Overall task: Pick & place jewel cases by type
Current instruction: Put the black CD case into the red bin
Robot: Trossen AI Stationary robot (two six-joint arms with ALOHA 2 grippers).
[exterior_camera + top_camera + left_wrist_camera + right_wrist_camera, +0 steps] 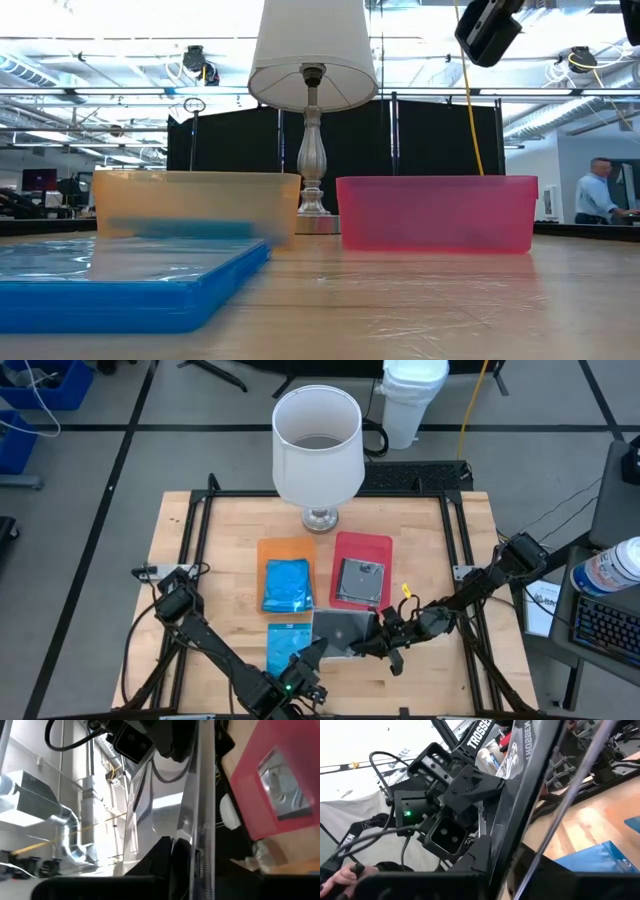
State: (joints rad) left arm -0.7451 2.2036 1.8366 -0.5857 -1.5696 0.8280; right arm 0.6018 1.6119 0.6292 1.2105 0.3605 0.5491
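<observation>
Where the high view looks down, the left gripper (312, 658) and right gripper (372, 640) both have their fingers around one dark grey jewel case (342, 630) near the table's (230, 520) front edge; a blue jewel case (287, 643) lies beside it. The orange tray (270, 550) holds another blue case (288, 584), the red tray (362, 545) a grey case (360, 580). Only the low view shows the lamp (312, 70) side-on and a person (598, 190) far behind. Seen from the left wrist, the held case stands edge-on (200, 810), fingers (160, 855) opening around it. From the right wrist, the same case crosses diagonally (530, 785), with a hand (340, 877) at the corner.
</observation>
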